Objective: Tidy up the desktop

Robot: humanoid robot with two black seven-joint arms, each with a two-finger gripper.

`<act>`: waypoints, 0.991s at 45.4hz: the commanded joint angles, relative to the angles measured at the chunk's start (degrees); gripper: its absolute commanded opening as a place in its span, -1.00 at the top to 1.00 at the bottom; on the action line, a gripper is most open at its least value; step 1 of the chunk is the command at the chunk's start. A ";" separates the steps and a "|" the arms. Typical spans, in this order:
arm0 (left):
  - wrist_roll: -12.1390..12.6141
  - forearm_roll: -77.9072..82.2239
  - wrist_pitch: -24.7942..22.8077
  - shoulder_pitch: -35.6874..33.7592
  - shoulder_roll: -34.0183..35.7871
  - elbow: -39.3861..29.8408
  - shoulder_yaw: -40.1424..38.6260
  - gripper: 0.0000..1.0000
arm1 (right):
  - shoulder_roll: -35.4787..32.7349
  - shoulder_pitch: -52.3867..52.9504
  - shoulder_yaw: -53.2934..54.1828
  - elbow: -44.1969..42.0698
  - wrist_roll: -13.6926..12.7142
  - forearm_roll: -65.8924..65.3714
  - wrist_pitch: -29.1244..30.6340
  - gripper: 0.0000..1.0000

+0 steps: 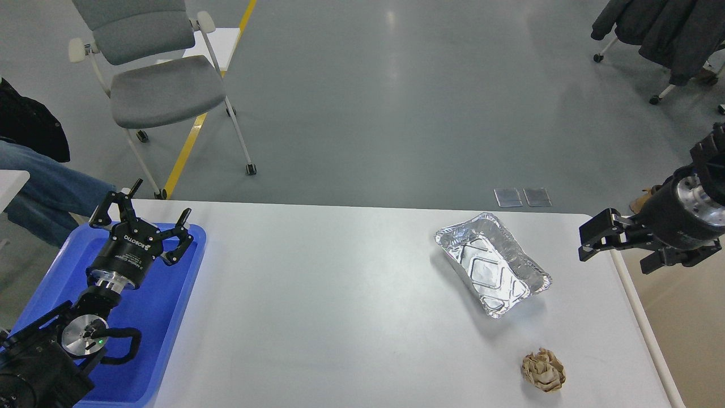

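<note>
The floor was smooth grey, glossy with soft light reflections. A yellow line ran across it at the left. A grey chair on castors stood over that line. Dark coats hung at the far right. Two small metal plates lay in the floor.

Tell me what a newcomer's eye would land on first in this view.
The shiny, empty foil tray stands out first, lying at an angle on the right part of the white desktop. Nearer the front edge, apart from it, sits a crumpled brown paper ball. On the far left, the bright blue tray catches the eye, with the left hand open above it.
</note>
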 commanded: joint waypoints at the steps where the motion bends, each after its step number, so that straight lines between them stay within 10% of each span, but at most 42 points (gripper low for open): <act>1: 0.05 0.02 0.00 0.00 0.01 -0.01 0.00 -0.98 | -0.10 0.84 -0.08 0.09 0.00 0.09 0.00 -1.00; 45: -0.04 0.19 0.00 0.00 0.01 -0.01 0.00 -0.98 | -1.15 2.33 0.63 0.53 0.00 -0.26 -0.09 -1.00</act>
